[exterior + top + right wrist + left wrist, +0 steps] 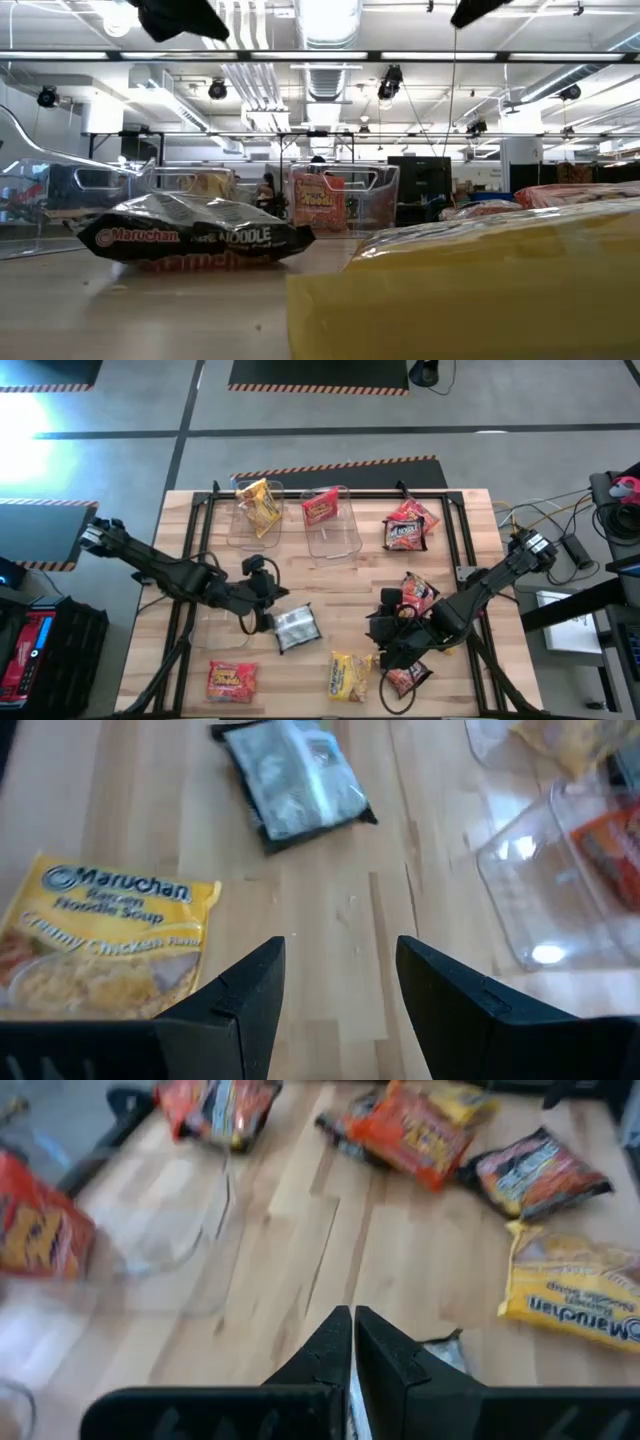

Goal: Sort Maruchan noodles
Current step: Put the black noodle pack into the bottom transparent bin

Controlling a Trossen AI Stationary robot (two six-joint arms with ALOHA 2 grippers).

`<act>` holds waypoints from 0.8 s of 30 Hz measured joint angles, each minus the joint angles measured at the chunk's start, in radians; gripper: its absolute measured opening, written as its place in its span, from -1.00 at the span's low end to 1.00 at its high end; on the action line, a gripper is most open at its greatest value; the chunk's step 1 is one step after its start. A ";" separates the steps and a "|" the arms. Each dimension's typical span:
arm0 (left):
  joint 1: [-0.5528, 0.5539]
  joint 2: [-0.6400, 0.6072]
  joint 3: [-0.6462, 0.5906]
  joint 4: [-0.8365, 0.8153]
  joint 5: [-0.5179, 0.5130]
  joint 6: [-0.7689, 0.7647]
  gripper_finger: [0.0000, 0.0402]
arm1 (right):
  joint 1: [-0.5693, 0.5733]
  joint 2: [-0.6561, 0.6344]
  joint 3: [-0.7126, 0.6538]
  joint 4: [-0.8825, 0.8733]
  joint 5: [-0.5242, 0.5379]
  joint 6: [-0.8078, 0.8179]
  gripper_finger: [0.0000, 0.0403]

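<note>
Yellow and red mark the only sorting done so far: one yellow packet (pixel 258 503) sits in the left clear bin (pixel 240 530) and one red packet (pixel 321 507) in the middle clear bin (pixel 335 540), both at the far side of the wooden table (pixel 330 590).

Everything else lies loose. A silver-backed packet (pixel 296 628) rests just beside the left gripper (pixel 263 600), whose jaws are clenched on nothing. A second yellow packet (pixel 349 675) lies just beside the right gripper (pixel 385 640), a little off to one side of its jaws, which are partly open and empty above bare wood. A red packet (pixel 232 680) sits at the near edge, well away from either gripper. A dark packet (pixel 416 592) lies near the right arm, another (pixel 406 678) peeks out beneath it, and what looks like two overlapping packets (pixel 408 526) rest at the far right, though the exact count there is hard to tell.

By my judgement the job is early: two packets binned, roughly nine to go, and a third bin (pixel 222 632) near the left gripper appears empty.
</note>
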 joint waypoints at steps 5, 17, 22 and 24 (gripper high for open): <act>-0.011 0.065 0.000 -0.004 0.034 -0.106 -0.92 | -0.002 0.061 -0.029 0.049 0.000 0.061 -0.09; -0.038 0.271 0.011 -0.039 0.248 -0.254 -0.45 | -0.050 0.298 -0.048 0.382 0.021 -0.115 -0.09; -0.046 0.271 0.012 -0.087 0.293 -0.323 -0.38 | -0.080 0.370 -0.037 0.530 0.018 -0.168 -0.09; -0.050 0.268 0.012 -0.092 0.337 -0.343 -0.38 | -0.080 0.387 -0.033 0.549 0.018 -0.181 -0.09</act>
